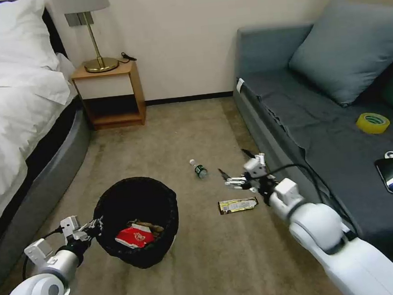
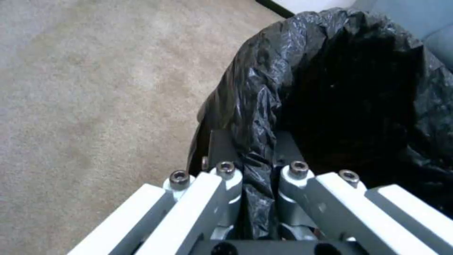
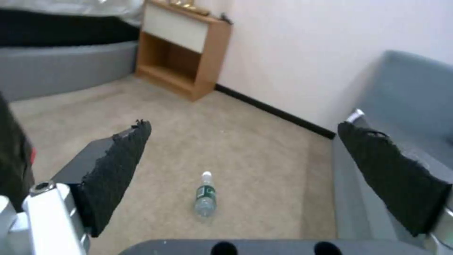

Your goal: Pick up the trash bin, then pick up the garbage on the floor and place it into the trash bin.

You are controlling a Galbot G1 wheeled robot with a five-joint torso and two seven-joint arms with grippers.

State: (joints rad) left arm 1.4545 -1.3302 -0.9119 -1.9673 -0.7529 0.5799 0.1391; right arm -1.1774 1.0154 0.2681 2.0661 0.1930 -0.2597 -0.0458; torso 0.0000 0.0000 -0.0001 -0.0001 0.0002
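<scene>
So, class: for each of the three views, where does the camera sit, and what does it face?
Head view: high up, looking down at the carpet, trash bin, bottle; both arms show.
Left wrist view: behind the left hand, shut on the bin's rim.
Right wrist view: behind the open right hand, facing the bottle.
Shared by head and right wrist views: bottle.

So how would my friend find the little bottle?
Start at the grey sofa and look down at the carpet beside its front edge. Between the sofa and the black trash bin lies a small clear bottle on its side. Unlike the flat gold wrapper nearby, it is round with a green label.
</scene>
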